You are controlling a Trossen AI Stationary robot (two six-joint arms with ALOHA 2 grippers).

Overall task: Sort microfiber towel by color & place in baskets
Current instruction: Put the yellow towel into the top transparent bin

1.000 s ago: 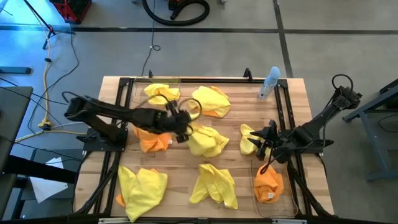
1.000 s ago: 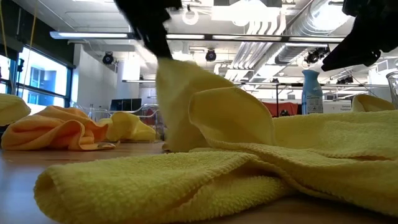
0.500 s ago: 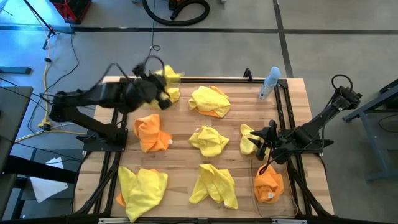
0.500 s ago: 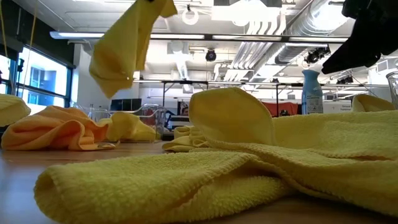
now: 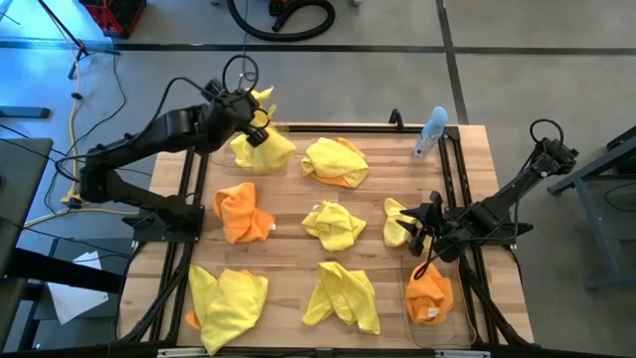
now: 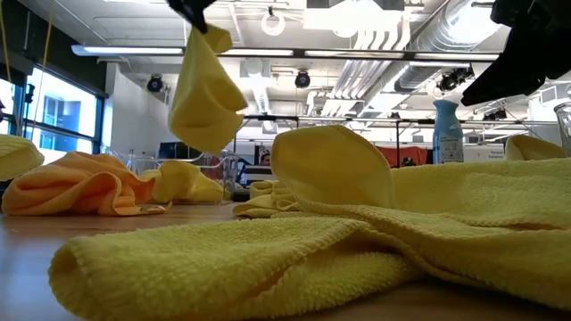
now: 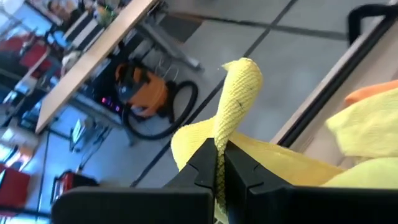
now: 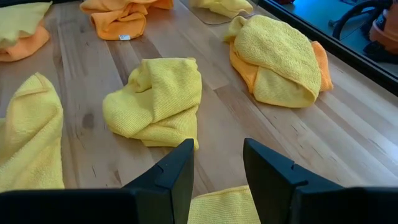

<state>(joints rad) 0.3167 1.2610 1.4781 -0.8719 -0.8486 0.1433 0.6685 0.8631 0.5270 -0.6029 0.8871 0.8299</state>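
One yellow towel [image 7: 231, 112] (wrist view) pinched by left fingers [image 7: 239, 180].

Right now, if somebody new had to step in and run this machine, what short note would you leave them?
Left end effector: shut on a yellow towel, hanging over the far-left basket that already has yellow cloth in it.
Right end effector: open, empty, waiting near a small yellow towel on the right.
Done: an orange towel lies in the near-right basket.
Left: release the held towel; then sort the loose ones on the table, including the orange towel on the left.
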